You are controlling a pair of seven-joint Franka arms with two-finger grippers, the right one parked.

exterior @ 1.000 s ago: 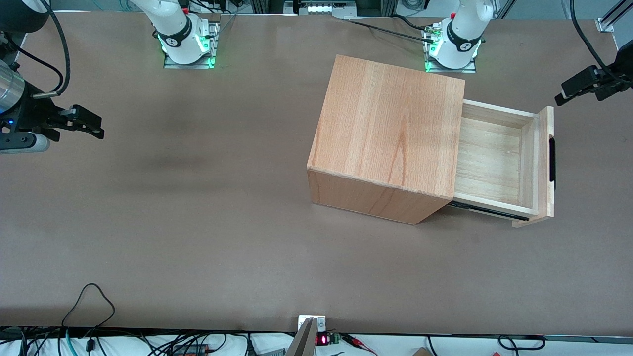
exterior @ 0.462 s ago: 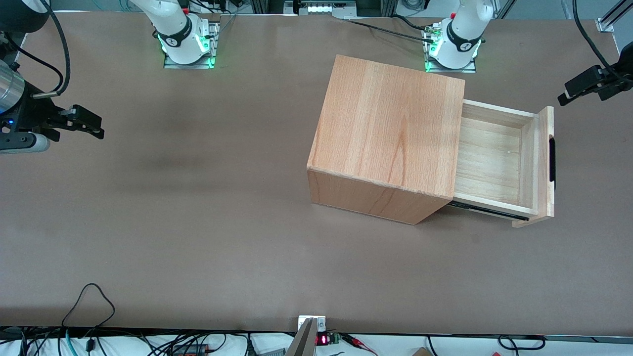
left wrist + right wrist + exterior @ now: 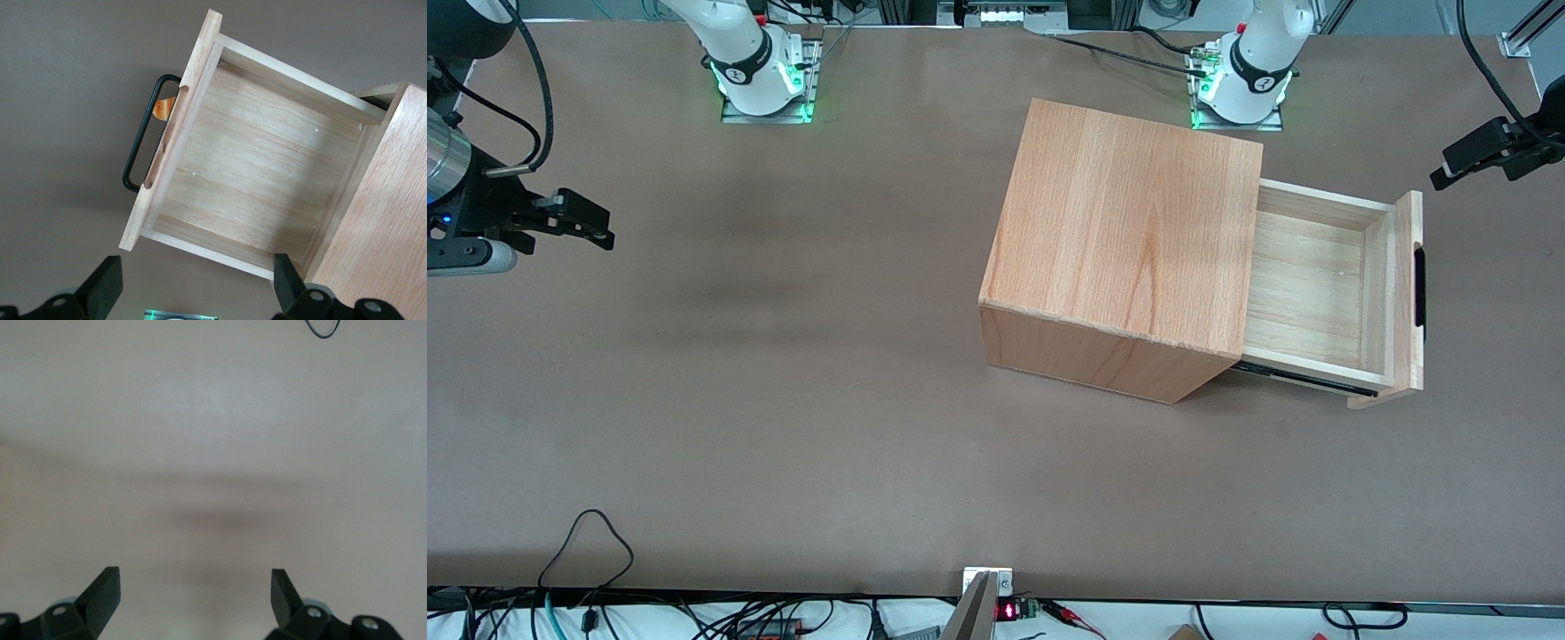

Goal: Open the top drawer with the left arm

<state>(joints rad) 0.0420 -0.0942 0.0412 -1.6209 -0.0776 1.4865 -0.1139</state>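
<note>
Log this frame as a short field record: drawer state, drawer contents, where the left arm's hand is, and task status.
drawer: top drawer pulled well out of the cabinet
contents: tray shows bare wood, nothing in it
handle: black bar handle, nothing gripping it
hand: left arm's hand open, raised above the drawer, clear of it, holding nothing
task status: drawer appears open

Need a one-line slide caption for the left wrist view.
Open gripper hovers above the pulled-out, empty top drawer, clear of its black handle.
</note>
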